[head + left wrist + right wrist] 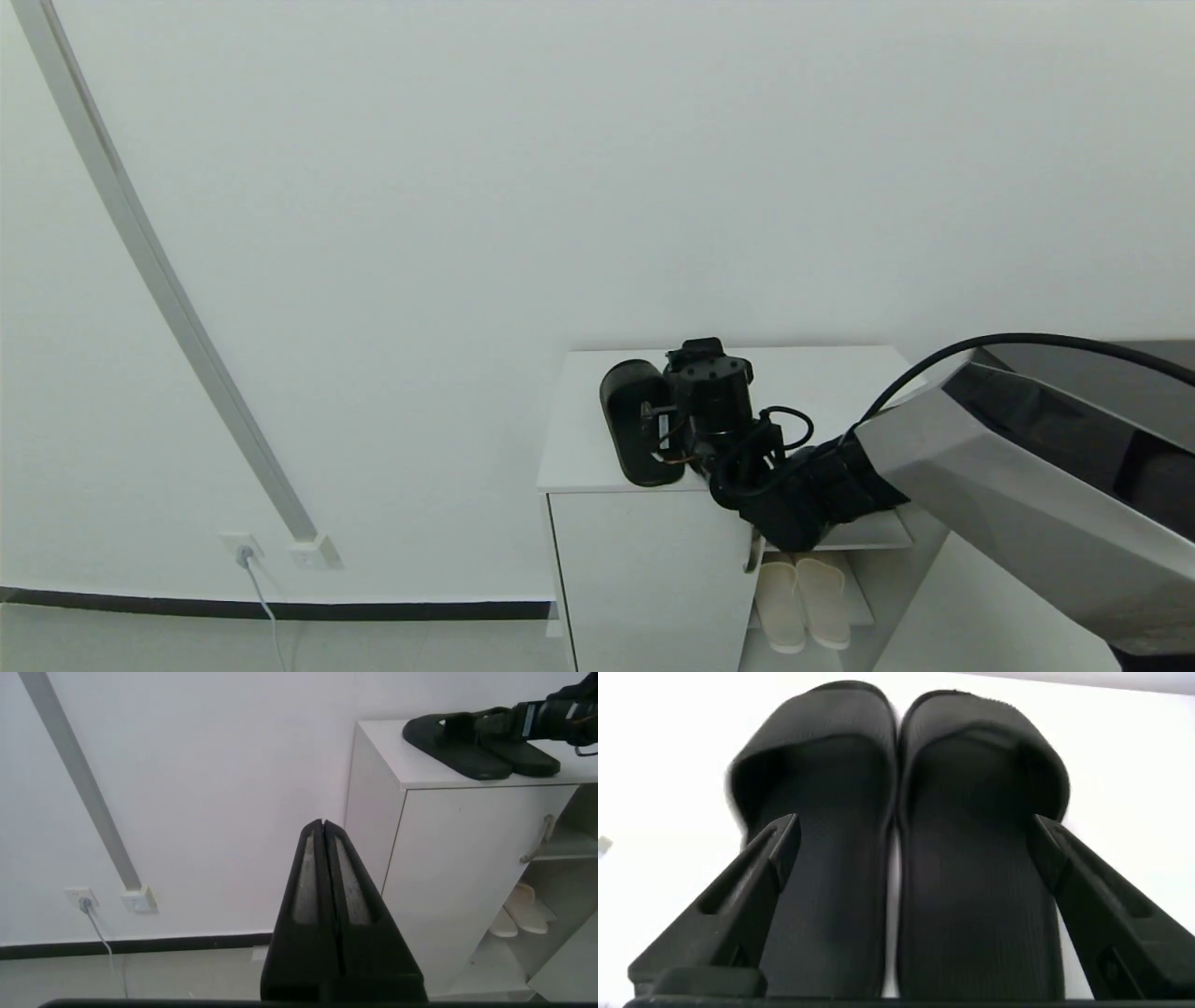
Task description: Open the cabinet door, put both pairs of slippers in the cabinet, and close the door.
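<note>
A pair of black slippers (639, 425) (481, 747) (896, 849) lies side by side on top of the white cabinet (644, 569) (458, 868). My right gripper (668, 425) (915, 826) (551, 719) is at the pair, open, with one finger on each outer side of it. The cabinet's right door (980, 616) stands open. A pair of white slippers (803, 602) (521, 913) rests on a low shelf inside. My left gripper (323, 831) is shut and holds nothing, out in front of the wall, higher than the cabinet top and away from its side.
The cabinet's left door is closed, with a handle (752, 553) (540, 840) at its edge. A slanted cable duct (159, 271) runs down the wall to a socket with a plugged cable (245, 553) (84, 901). Bare wall and floor lie left of the cabinet.
</note>
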Controlling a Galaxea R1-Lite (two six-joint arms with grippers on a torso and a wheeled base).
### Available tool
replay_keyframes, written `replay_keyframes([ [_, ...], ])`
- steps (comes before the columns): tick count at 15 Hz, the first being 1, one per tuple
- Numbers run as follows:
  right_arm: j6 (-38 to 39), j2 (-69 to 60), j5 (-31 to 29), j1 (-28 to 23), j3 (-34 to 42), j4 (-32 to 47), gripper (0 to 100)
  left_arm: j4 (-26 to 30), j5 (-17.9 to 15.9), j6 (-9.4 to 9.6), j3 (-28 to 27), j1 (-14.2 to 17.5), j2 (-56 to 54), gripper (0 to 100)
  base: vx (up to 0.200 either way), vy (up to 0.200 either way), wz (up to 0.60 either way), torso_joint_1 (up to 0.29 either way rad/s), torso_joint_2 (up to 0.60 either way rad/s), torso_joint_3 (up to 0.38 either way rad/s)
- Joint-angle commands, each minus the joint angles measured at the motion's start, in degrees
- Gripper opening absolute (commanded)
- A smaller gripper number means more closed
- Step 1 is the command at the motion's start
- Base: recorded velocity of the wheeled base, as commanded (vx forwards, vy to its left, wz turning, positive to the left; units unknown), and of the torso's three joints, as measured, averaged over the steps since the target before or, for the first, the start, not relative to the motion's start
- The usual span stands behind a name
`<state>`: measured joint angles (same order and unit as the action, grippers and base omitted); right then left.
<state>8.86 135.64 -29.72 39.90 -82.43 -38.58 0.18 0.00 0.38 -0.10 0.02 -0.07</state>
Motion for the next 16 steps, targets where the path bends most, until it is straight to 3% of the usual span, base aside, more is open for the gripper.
replay_keyframes([
  [1, 0.19, 3.05, 0.45, -1.14, -4.75, 2.20, 100, -0.01, 0.00, 0.06, 0.01, 0.06, 0.07, 0, 0.000, 0.000, 0.00, 0.000, 0.00, 0.000],
  [8, 0.28, 10.61, 1.77, -2.55, -17.94, 8.09, 100, -0.01, 0.09, -0.03, 0.01, 0.06, 0.07, 0, 0.000, 0.000, 0.00, 0.000, 0.00, 0.000],
  [15, 0.19, 14.03, 3.53, -4.39, -24.00, 8.79, 100, -0.01, 0.00, 0.06, 0.01, 0.06, 0.07, 0, 0.000, 0.000, 0.00, 0.000, 0.00, 0.000],
  [16, 0.01, 14.56, 3.53, -4.39, -24.88, 9.05, 0, -0.01, 0.00, 0.06, 0.01, -0.02, 0.07, 0, 0.000, 0.000, 0.00, 0.000, 0.00, 0.000],
])
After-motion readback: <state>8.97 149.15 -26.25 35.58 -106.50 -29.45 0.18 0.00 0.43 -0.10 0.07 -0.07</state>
